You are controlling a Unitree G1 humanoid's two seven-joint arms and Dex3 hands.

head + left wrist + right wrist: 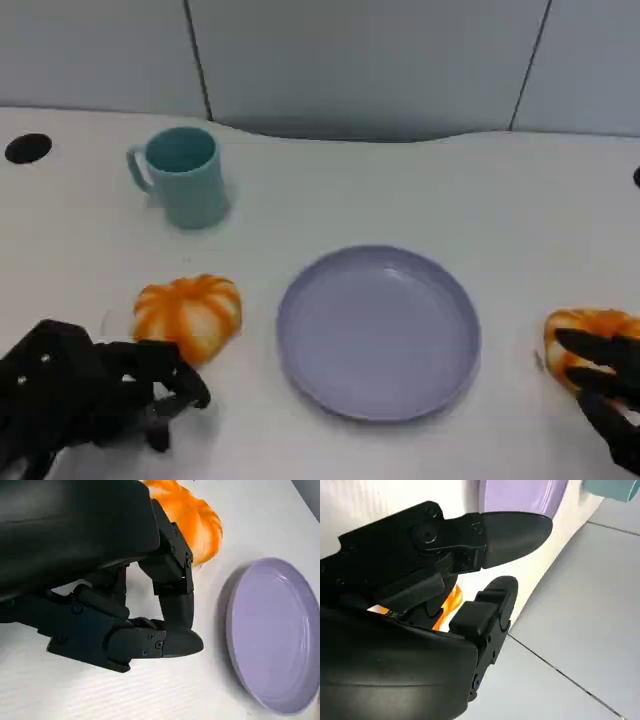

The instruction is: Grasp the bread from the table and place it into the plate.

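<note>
White table (420,190) against grey wall panels, lilac plate (380,330) dead centre and bare, teal mug (182,176) far left behind it. Two orange pumpkin-shaped bread rolls: left bread (190,314) lies on the table just left of the plate, right bread (590,335) at the right edge of the head view. My left hand (85,390) sits near the left bread, fingers curled in, holding nothing. My right hand (605,385) has fingers draped over the right bread; wrist cam shows orange between them, but I can't tell if it's a real grip or just contact. Risks as I see them: shallow pinch on a soft rounded roll, so it could squirt out on lift or drop short of the plate rim. Left hand creeping forward could shove its bread into the plate edge.
</note>
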